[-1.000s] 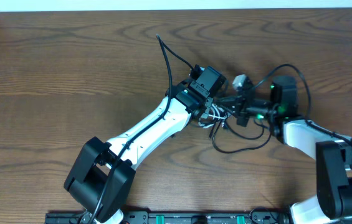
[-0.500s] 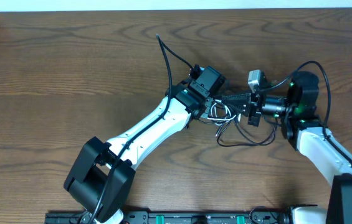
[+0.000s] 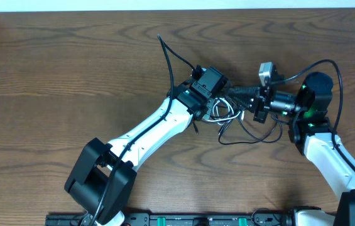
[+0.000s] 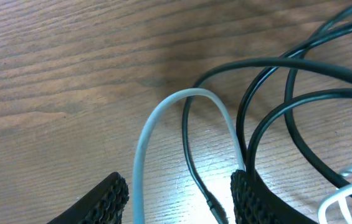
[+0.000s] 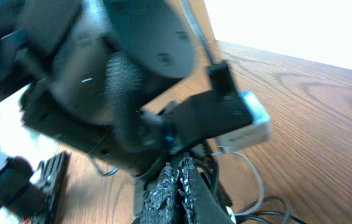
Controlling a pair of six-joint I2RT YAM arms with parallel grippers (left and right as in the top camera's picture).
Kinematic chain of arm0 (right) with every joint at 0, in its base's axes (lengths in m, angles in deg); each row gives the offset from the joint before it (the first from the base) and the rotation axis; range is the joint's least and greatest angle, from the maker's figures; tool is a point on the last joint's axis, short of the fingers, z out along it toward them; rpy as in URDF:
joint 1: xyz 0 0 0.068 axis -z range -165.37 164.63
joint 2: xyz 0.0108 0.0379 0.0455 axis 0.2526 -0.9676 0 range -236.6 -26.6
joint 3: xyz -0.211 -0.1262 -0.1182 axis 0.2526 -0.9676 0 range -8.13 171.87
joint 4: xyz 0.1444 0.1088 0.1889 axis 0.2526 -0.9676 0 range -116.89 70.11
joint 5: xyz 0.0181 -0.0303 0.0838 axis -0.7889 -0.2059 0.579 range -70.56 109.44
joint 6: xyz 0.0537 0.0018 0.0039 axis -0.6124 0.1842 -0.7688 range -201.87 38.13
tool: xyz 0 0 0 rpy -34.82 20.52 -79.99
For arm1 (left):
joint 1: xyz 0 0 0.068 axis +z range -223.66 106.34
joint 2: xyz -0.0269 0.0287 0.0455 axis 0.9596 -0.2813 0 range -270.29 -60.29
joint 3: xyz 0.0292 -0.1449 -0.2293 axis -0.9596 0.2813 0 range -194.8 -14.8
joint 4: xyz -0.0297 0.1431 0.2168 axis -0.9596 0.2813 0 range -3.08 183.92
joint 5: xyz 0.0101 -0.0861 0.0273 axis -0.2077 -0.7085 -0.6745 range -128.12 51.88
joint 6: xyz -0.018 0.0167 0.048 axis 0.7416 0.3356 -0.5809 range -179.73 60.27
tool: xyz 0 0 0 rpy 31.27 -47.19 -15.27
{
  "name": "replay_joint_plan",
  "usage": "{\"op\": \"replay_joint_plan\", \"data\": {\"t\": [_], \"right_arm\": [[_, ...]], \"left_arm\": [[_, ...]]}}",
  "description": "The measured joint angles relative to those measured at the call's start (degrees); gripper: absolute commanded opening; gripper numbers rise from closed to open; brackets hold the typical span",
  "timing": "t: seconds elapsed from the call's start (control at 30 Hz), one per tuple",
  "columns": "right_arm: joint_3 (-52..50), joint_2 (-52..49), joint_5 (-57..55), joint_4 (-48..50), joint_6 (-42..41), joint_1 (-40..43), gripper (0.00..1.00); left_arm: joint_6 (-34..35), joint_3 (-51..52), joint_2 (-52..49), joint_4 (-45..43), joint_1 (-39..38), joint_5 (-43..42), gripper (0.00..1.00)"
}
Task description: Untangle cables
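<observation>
So the tangle (image 3: 224, 118) of thin black cord (image 4: 269, 61) and thinner white cord (image 4: 191, 93) sat roughly mid-way across the brown wooden table (image 3: 70, 63), well in from its far edge. The left gripper (image 4: 179, 196) had its jaws spread, straddling the white loop and one black strand. The right gripper (image 5: 177, 180) faced it from the other side, jaws pressed together. Couldn't tell if any cord was caught in there.
</observation>
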Motion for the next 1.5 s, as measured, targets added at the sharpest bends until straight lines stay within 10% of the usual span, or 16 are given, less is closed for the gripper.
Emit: {"op": "replay_joint_plan", "data": {"t": [0.57,1.03,1.5], "right_arm": [[0.0,0.0,-25.5,3.0,-21.7,-0.2,0.01],[0.0,0.0,-26.3,0.1,1.1,-8.7,0.01],[0.0,0.0,-46.7,-4.4,-5.9,-12.1,0.01]], "left_arm": [[1.3,0.0,0.0,-0.8,0.0,0.0,0.54],[1.6,0.0,0.0,-1.5,0.0,0.0,0.55],[1.7,0.0,0.0,-1.7,-0.1,0.0,0.55]]}}
